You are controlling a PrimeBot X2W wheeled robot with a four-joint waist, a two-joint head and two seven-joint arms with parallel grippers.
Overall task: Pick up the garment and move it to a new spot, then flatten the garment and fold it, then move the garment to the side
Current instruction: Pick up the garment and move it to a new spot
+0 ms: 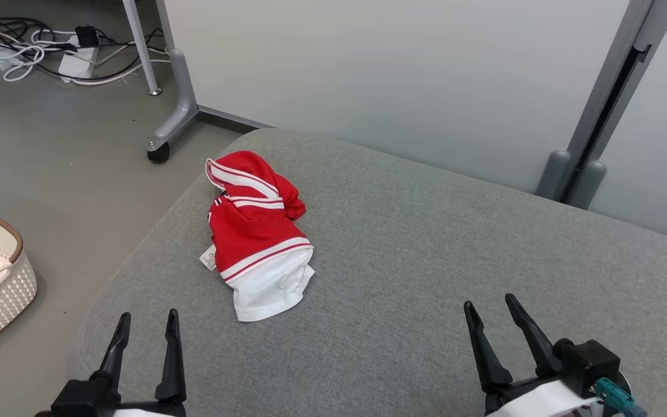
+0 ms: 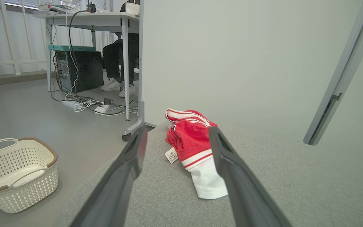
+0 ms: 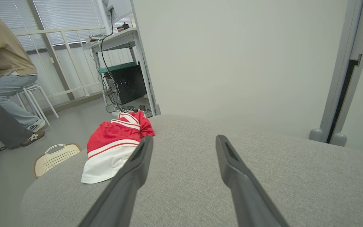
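A white basket (image 1: 3, 301) stands on the floor at far left. The left pincer (image 1: 148, 315) hovers empty, fingers apart, over the front edge of the grey bench (image 1: 426, 243). The crumpled red-and-white garment (image 1: 252, 231) lies just ahead of it, toward the bench's left rear. A good pickup would pinch a thick red fold, not the loose tag. The right pincer (image 1: 488, 301), also apart and empty, is well away.

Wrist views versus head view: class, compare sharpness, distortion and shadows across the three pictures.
Head view: soft, even light, garment sharp, barely any shadow on the cushion. Left wrist view: wide-angle stretch, the left gripper looms large, fingers slightly soft. Right wrist view: same stretch on the right gripper, window blinds bright behind.
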